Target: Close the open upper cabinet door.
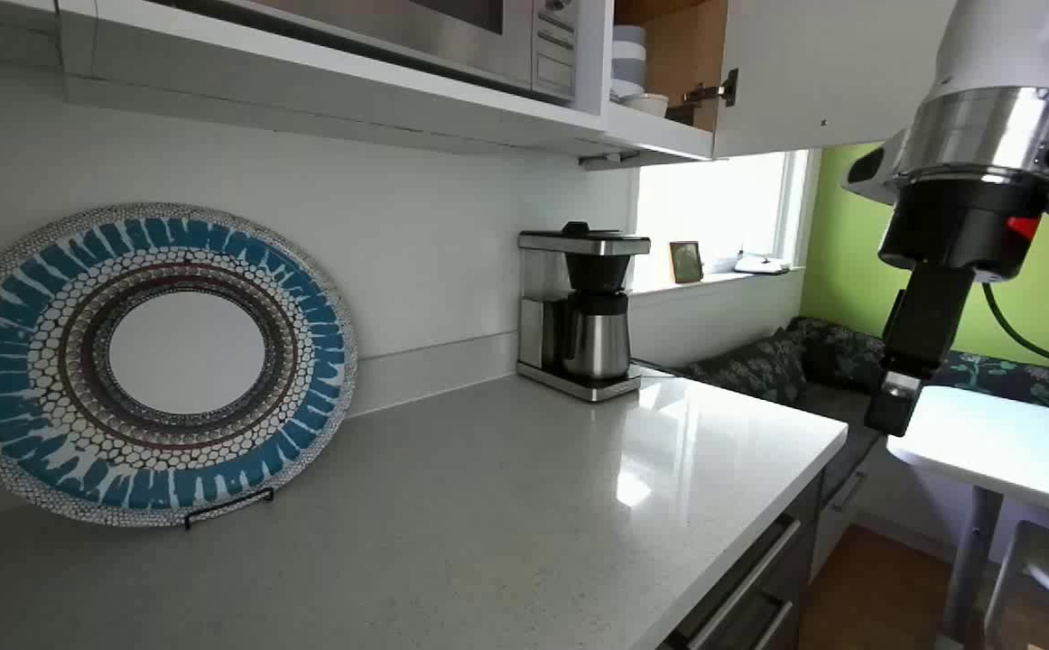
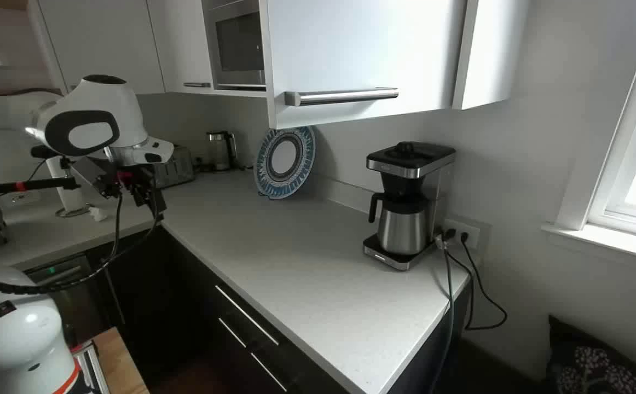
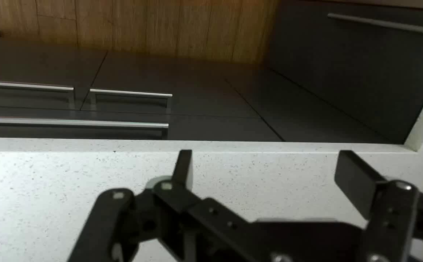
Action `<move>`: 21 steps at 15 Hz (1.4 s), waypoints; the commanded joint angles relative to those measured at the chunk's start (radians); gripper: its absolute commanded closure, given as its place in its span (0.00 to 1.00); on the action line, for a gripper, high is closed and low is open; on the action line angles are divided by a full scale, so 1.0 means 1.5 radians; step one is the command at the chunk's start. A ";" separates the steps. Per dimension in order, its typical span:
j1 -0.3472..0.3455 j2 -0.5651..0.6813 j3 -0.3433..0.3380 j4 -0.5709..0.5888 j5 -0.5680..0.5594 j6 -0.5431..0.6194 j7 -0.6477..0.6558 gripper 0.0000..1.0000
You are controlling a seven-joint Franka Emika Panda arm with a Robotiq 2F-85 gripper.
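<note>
The upper cabinet door stands open in an exterior view, a white panel on a metal hinge, with the brown wood cabinet interior and some bowls showing beside it. In an exterior view the outer face of the door shows, with a silver bar handle along its lower part. My gripper points down, lower than the door and apart from it. It also shows in an exterior view near the counter's inner corner. In the wrist view the gripper is open, with nothing between its fingers; the door is out of view there.
A coffee maker stands on the counter below the door. A decorated round plate leans against the wall. A microwave-like unit sits beside the open cabinet. A toaster and a kettle stand farther back.
</note>
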 commanded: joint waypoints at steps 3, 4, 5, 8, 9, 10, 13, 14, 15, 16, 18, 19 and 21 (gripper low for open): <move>-0.010 0.000 0.006 0.002 0.006 -0.004 -0.006 0.00; -0.010 0.000 0.006 0.002 0.006 -0.004 -0.006 0.00; -0.010 0.000 0.006 0.002 0.006 -0.004 -0.006 0.00; -0.031 0.008 -0.005 0.014 -0.002 -0.009 0.004 0.00; -0.039 0.011 -0.014 0.020 -0.001 -0.016 0.006 0.00; -0.057 0.010 -0.032 0.029 -0.007 -0.029 0.005 0.00; -0.090 0.012 -0.081 0.061 -0.005 -0.071 -0.008 0.00; -0.101 0.014 -0.106 0.077 -0.007 -0.096 -0.020 0.00; -0.113 0.017 -0.121 0.089 -0.008 -0.116 -0.023 0.00; -0.128 0.017 -0.134 0.105 -0.007 -0.134 -0.021 0.00; -0.153 0.023 -0.164 0.132 -0.005 -0.168 -0.026 0.00; -0.165 0.027 -0.177 0.146 -0.005 -0.183 -0.026 0.00; -0.189 0.035 -0.201 0.170 -0.004 -0.204 -0.026 0.00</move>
